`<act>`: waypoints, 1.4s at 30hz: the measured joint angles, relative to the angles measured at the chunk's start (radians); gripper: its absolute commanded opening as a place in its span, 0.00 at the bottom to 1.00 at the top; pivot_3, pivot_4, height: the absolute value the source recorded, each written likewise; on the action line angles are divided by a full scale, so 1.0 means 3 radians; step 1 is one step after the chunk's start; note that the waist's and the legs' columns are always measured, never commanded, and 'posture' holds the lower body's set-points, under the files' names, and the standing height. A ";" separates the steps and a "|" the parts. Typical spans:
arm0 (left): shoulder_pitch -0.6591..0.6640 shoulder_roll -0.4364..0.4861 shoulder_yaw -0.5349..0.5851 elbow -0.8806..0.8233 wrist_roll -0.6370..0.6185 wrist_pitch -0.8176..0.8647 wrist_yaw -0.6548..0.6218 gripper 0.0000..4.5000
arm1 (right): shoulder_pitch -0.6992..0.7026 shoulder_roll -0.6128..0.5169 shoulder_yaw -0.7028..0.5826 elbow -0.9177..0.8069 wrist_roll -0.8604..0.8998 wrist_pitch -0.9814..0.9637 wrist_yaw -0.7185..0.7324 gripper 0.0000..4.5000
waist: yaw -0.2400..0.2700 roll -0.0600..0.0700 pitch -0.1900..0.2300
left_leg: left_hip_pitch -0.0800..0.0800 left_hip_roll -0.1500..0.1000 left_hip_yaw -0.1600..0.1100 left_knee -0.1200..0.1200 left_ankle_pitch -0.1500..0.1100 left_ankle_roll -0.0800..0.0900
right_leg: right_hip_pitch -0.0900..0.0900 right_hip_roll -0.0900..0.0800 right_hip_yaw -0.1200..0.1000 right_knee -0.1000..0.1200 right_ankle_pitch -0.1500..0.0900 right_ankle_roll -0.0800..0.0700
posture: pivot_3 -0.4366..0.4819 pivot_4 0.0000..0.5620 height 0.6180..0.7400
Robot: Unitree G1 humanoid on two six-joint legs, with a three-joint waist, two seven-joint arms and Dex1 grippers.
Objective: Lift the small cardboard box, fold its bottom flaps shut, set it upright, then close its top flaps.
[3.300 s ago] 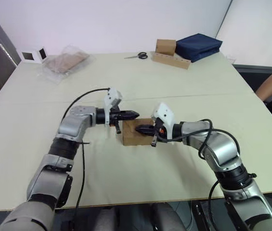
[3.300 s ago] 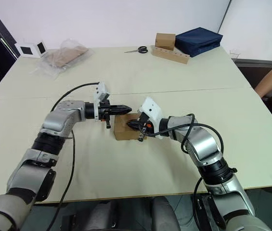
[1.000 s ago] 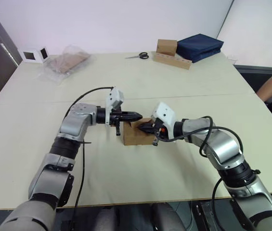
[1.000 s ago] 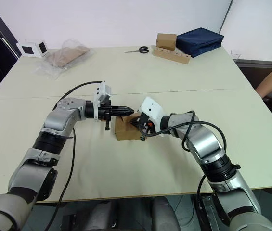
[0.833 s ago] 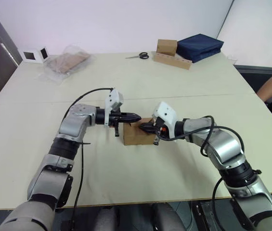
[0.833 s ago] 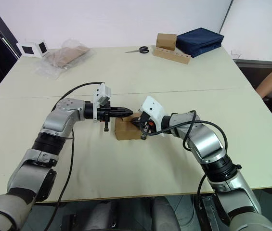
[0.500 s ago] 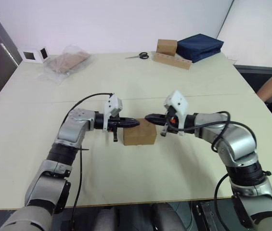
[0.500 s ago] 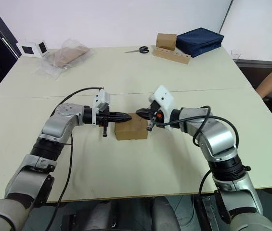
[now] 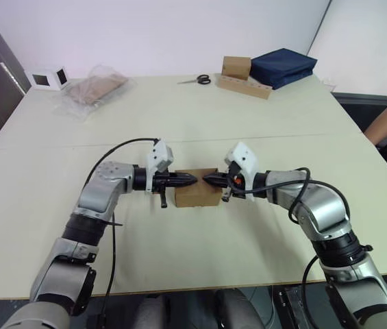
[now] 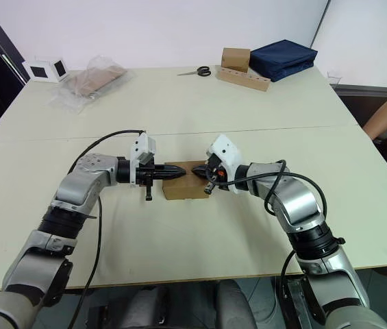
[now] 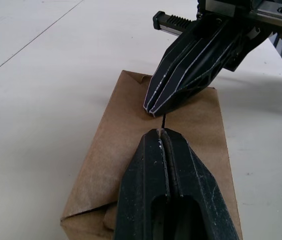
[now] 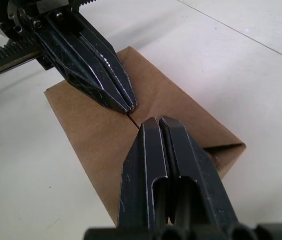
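Counting items: one small cardboard box, two grippers, one table, one pair of scissors, one clear plastic bag, one navy fabric bundle, one white cube with black squares, one smaller brown cube on a long cardboard strip.
Box material: plain brown cardboard, matte, unprinted; top flaps folded flat with a seam across the middle.
Box position: standing on the table's near half, well apart from the scissors and the navy bundle at the far edge.
Left gripper: two black tapered fingers pressed together with no gap, gripping nothing; tip over the box's top, on the left side of the seam.
Right gripper: two black ribbed fingers likewise pressed together and empty; tip over the box's top from the right side.
Tips relative to each other: point to point above the box's middle, very near, a thin gap between them in the left wrist view.
Contact with box: cannot tell whether either tip touches the cardboard or sits just above it.
Table surface: pale cream, smooth, with a straight joint line running beyond the box.
Bag: crinkled, transparent, brown contents, far left of the box.
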 measured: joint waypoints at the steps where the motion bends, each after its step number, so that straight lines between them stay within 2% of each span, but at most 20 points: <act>1: 0.0007 0.0005 0.0000 -0.0008 -0.0002 0.0006 0.0014 0.01 | 0.0000 -0.0014 0.0015 0.0000 -0.0015 -0.0020 0.0009 0.00 | 0.0000 0.0000 0.0000 | 0.0000 0.0000 0.0000 0.0000 0.0000 0.0000 | 0.0000 0.0000 0.0000 0.0000 0.0000 0.0000 | 0.48 0.27 1.00; 11: 0.0028 0.0068 0.0219 -0.0307 -0.0272 0.0458 0.0216 0.01 | -0.0025 -0.0054 -0.0019 -0.0039 0.0003 -0.0017 0.0038 0.00 | 0.0001 0.0000 0.0000 | 0.0000 0.0000 0.0000 0.0000 0.0000 0.0000 | 0.0000 0.0000 0.0000 0.0000 0.0000 0.0000 | 0.48 0.27 1.00; 17: 0.0026 0.0141 0.0375 -0.0714 -0.0545 0.0795 0.0339 0.01 | -0.0052 -0.0118 -0.0269 -0.0216 0.0205 0.0181 0.0077 0.00 | 0.0002 -0.0001 0.0001 | -0.0002 0.0000 -0.0001 0.0000 0.0000 0.0000 | -0.0001 -0.0001 0.0000 0.0000 0.0000 0.0000 | 0.48 0.27 1.00; 21: 0.0120 0.0381 0.0565 -0.1012 -0.0682 0.0979 0.0421 0.01 | -0.0037 -0.0386 -0.0556 -0.0509 0.0418 0.0331 0.0170 0.00 | -0.0002 0.0000 0.0002 | -0.0002 0.0001 -0.0001 -0.0001 0.0000 0.0000 | -0.0002 0.0000 0.0000 -0.0001 0.0000 0.0000 | 0.48 0.27 1.00; 27: 0.0650 0.0889 0.0756 -0.1554 -0.0888 0.1235 0.0412 0.01 | 0.0313 -0.0910 -0.0929 -0.0758 0.0697 0.0441 0.0417 0.00 | 0.0005 -0.0001 0.0003 | -0.0002 0.0001 0.0001 -0.0002 -0.0001 0.0002 | -0.0001 -0.0001 0.0001 -0.0003 0.0000 0.0000 | 0.48 0.27 1.00; 30: 0.0937 0.1143 0.0983 -0.1824 -0.1030 0.1256 0.0357 0.01 | 0.0450 -0.1253 -0.1191 -0.0797 0.0818 0.0463 0.0576 0.00 | 0.0010 -0.0001 0.0003 | -0.0001 0.0002 0.0001 -0.0002 -0.0001 0.0002 | 0.0000 -0.0001 0.0001 -0.0004 0.0000 0.0000 | 0.48 0.27 1.00; 39: 0.1508 0.1578 0.1619 -0.2096 -0.1303 0.1267 0.0336 0.01 | 0.1045 -0.1933 -0.1814 -0.0995 0.1231 0.0536 0.1140 0.00 | 0.0021 -0.0001 0.0004 | 0.0000 0.0003 0.0004 -0.0002 -0.0003 0.0005 | 0.0004 -0.0001 0.0000 -0.0007 0.0000 0.0000 | 0.48 0.27 1.00; 42: 0.1676 0.1739 0.1816 -0.2114 -0.1366 0.1268 0.0266 0.01 | 0.1116 -0.2042 -0.2002 -0.1013 0.1342 0.0541 0.1244 0.00 | 0.0015 -0.0001 0.0004 | 0.0002 0.0005 0.0005 -0.0003 -0.0003 0.0005 | 0.0004 0.0000 0.0001 -0.0007 -0.0001 -0.0001 | 0.48 0.27 1.00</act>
